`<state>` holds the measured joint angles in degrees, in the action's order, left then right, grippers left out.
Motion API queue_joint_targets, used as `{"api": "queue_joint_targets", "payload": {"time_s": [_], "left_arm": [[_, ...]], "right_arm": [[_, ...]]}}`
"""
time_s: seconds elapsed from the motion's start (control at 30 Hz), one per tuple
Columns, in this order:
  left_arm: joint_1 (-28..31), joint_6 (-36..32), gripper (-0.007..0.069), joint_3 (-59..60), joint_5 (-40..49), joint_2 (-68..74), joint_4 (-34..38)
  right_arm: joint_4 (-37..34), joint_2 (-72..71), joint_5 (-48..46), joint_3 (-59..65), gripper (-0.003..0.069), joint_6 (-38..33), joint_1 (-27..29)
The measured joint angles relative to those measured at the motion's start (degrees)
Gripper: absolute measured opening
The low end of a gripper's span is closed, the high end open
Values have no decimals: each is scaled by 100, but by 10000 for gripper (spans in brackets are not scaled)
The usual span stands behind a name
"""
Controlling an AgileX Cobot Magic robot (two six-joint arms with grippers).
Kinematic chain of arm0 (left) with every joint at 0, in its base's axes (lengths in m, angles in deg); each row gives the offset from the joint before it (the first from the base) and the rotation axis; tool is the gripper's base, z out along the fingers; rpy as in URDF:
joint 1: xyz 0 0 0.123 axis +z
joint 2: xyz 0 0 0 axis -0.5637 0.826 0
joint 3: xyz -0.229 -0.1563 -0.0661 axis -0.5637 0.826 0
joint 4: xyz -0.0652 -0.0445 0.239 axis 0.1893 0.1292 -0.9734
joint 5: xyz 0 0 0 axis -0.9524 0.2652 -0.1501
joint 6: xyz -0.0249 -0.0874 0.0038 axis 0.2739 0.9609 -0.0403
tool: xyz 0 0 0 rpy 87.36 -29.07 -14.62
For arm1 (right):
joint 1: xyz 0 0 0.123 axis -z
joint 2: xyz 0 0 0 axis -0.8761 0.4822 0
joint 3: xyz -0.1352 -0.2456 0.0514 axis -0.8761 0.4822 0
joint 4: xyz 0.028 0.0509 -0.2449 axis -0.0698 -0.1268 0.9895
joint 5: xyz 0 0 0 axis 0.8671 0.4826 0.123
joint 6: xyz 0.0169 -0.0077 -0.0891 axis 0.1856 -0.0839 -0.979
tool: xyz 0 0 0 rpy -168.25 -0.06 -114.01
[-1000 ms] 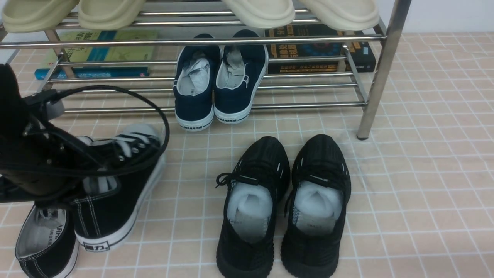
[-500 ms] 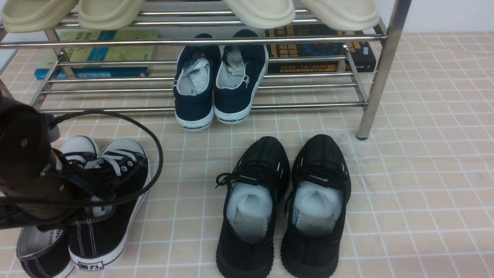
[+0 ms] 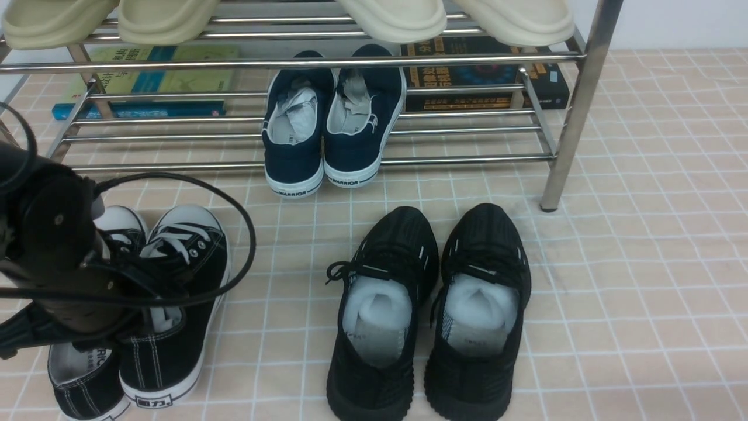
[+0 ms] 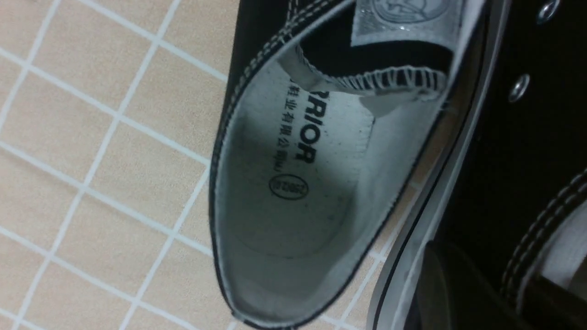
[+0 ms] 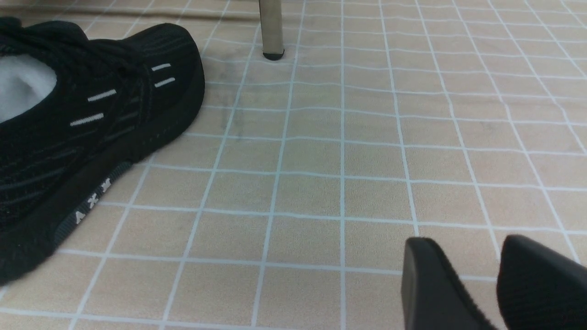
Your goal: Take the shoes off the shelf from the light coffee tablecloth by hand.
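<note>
**Two shoes on the cloth, left arm over them**

Both shoes (image 3: 187,275) stand side by side on the tablecloth (image 3: 643,263), near left, toes toward the shelf (image 3: 575,105) and clear of it. Left gripper (image 4: 493,279) sits at the heel opening of the right-hand shoe, fingers (image 4: 440,284) either side of its collar; can't tell whether it is clamped. Right gripper (image 5: 463,239) hovers low over bare cloth, jaws slightly apart, empty. Navy slip-ons (image 3: 327,128) sit on the lower tier. Black knit sneakers (image 3: 429,310) are at near centre.
</note>
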<state>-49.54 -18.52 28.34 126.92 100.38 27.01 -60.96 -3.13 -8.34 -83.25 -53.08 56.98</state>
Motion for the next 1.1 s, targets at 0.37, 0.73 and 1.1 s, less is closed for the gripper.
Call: {"api": "queue_joint_targets", "payload": {"time_s": [0.37,0.73,1.1], "left_arm": [[0,-433,203,-214,-109,19,422],[0,-1254,304,-865,211,19,988],[0,-2942,66,-2122,1646,-1100,1013]], "right_arm": [[0,0,0,0,240,-6,0],[0,0,0,0,240,-6,0],[0,0,0,0,240,-6,0]]}}
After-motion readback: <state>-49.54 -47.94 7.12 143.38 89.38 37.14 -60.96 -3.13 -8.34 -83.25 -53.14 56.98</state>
